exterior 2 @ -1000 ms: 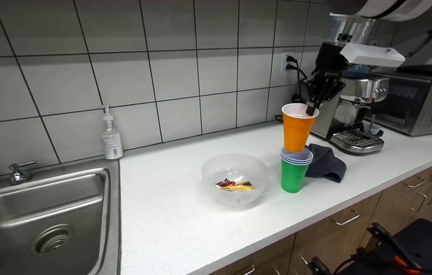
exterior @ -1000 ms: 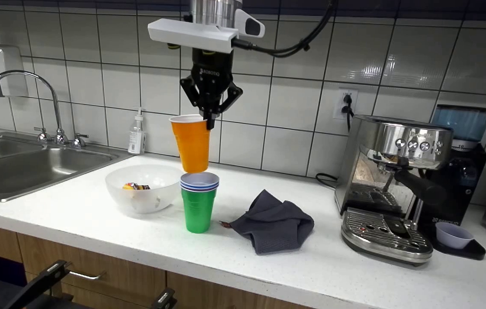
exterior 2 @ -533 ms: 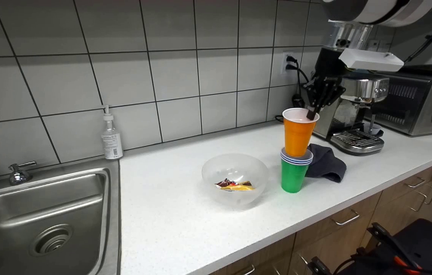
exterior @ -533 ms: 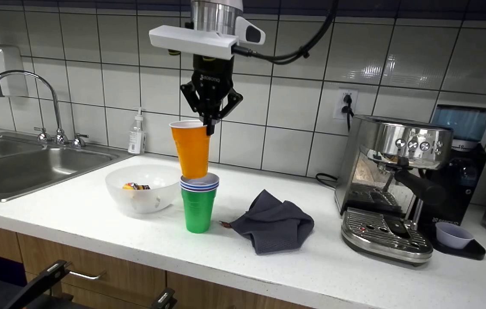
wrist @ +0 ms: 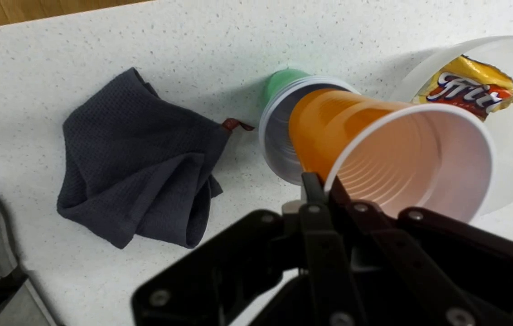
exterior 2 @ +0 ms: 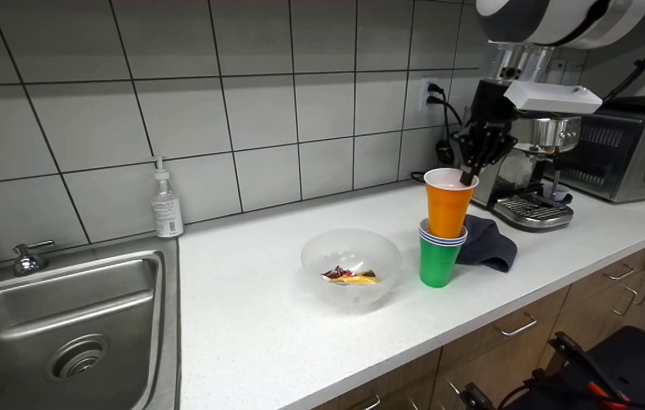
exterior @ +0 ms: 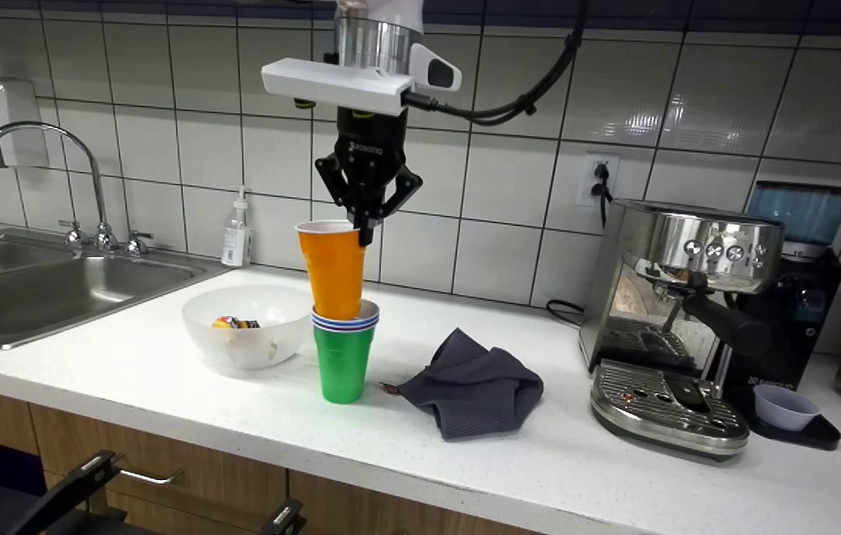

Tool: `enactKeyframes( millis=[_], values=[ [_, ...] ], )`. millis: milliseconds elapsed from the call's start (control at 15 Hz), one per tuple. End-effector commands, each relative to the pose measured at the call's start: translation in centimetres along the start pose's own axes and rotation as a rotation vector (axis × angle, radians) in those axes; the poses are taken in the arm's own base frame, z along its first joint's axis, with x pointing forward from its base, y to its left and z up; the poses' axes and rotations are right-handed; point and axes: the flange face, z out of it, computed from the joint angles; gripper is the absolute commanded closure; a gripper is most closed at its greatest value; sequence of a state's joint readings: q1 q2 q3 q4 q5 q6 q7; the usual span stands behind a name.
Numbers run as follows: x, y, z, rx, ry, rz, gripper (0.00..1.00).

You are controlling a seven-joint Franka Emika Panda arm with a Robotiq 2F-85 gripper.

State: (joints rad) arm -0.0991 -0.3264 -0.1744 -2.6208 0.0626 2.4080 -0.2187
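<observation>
My gripper [exterior: 363, 234] is shut on the rim of an orange cup [exterior: 333, 271], with one finger inside and one outside the wall. In the wrist view the fingertips [wrist: 324, 183] pinch the white rim of the orange cup [wrist: 324, 127]. The cup is mouth up, slightly tilted. Its bottom is at the mouth of a stack of cups [exterior: 344, 364], a green cup with several pale rims above it, standing on the counter; it seems just inside. The stack also shows in an exterior view [exterior 2: 437, 262], below the orange cup [exterior 2: 448, 209].
A frosted bowl [exterior 2: 351, 242] holding snack packets [wrist: 469, 86] stands beside the stack. A dark grey cloth [exterior: 472, 390] lies on its other side. An espresso machine [exterior: 703, 245], a microwave [exterior 2: 630, 154], a soap bottle [exterior 2: 166, 210] and a sink [exterior: 93, 297] are on the counter.
My gripper has moved down with the orange cup, so the cup's bottom has gone from just above the stack's rim to its mouth. The stack, bowl and cloth have not moved.
</observation>
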Motion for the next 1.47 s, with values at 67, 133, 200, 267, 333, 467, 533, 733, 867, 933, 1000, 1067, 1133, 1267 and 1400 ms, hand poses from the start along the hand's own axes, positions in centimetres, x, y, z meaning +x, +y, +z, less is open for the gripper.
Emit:
enactKeyframes(
  millis=[67, 133, 200, 267, 333, 467, 533, 733, 867, 933, 1000, 1067, 1133, 1267, 1400],
  values=[
    [0.6, 0.5, 0.3, -0.036, -0.008, 0.027, 0.99],
    [0.7, 0.5, 0.4, -0.038, -0.011, 0.029, 0.99],
    [0.7, 0.5, 0.5, -0.04, -0.012, 0.029, 0.99],
    [0.8, 0.6, 0.7, -0.042, -0.014, 0.03, 0.99],
    [0.9, 0.6, 0.8, -0.04, -0.013, 0.034, 0.99],
    [1.1, 0.6, 1.0, -0.037, -0.013, 0.039, 0.99],
    [1.2, 0.6, 1.1, -0.037, -0.013, 0.041, 0.99],
    [1.3, 0.6, 1.6, -0.041, -0.018, 0.047, 0.99],
    [1.3, 0.6, 2.0, -0.044, -0.023, 0.05, 0.99],
    [1.3, 0.6, 2.2, -0.046, -0.025, 0.052, 0.99],
    [1.3, 0.6, 2.3, -0.046, -0.028, 0.053, 0.99],
    [1.3, 0.6, 2.5, -0.046, -0.031, 0.056, 0.99],
    [1.3, 0.6, 2.6, -0.047, -0.032, 0.058, 0.99],
    [1.3, 0.7, 3.0, -0.049, -0.029, 0.064, 0.99],
    [1.4, 0.7, 3.3, -0.05, -0.026, 0.067, 0.99]
  ],
)
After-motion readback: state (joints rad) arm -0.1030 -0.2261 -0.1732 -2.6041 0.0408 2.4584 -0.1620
